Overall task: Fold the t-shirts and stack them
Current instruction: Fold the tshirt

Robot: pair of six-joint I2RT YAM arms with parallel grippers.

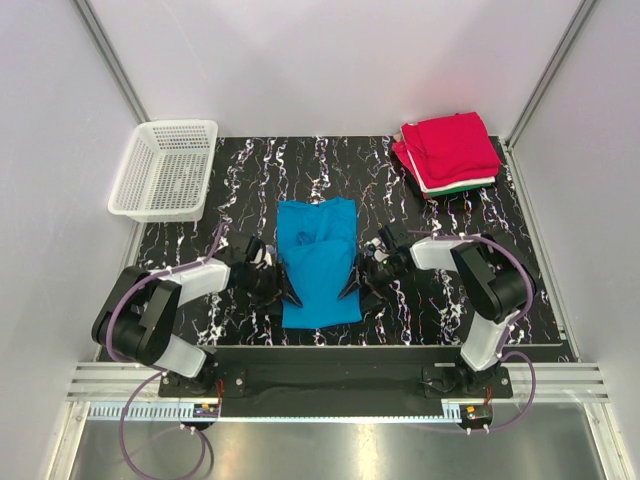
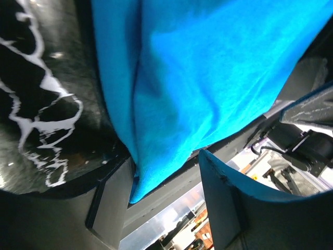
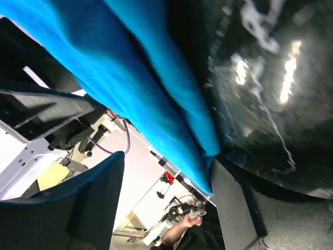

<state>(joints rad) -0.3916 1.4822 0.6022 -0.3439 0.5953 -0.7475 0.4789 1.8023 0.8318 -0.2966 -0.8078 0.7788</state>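
- Right, the blue t-shirt (image 1: 318,262) lies flat on the middle of the bench (image 1: 240,190), between my two arms, its long side running away from the bases.
- It looks partly folded to me: a narrow rectangle, with creases and an overlapping layer across its far half.
- The left fingers (image 1: 288,293) are low at the shirt's left edge, towards the near end. On the left wrist camera they stand wide apart, and a corner of blue cloth hangs into the gap close against one finger.
- The right fingers (image 1: 350,288) sit at the opposite edge, roughly level with the left ones. They are spread wide too, and the cloth's edge comes down beside one finger, with nothing pinched.
- The folded t-shirts (image 1: 448,152) sit stacked at the far right corner, red on top, with slivers of green and white showing underneath.
- A white mesh basket (image 1: 165,168) stands at the far left corner, well away from the shirt.
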